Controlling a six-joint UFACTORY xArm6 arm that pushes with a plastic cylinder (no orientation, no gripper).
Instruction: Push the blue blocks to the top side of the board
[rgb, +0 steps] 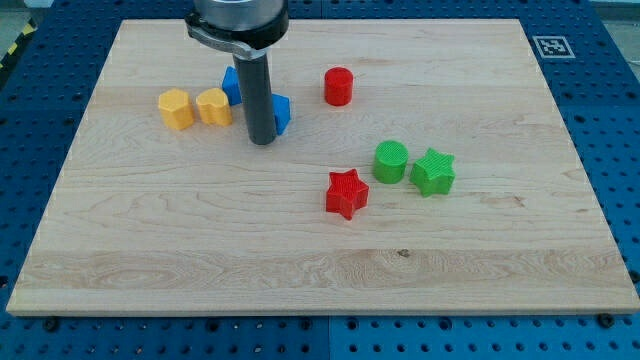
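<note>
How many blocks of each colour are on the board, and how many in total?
Yellow blocks: 2
Blue blocks: 2
Red blocks: 2
Green blocks: 2
Total: 8

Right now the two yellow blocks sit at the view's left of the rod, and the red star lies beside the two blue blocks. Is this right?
Not quite. In the camera view the two yellow blocks do sit left of my tip, but the red star lies beside the green blocks, not the blue blocks, which flank my rod.
</note>
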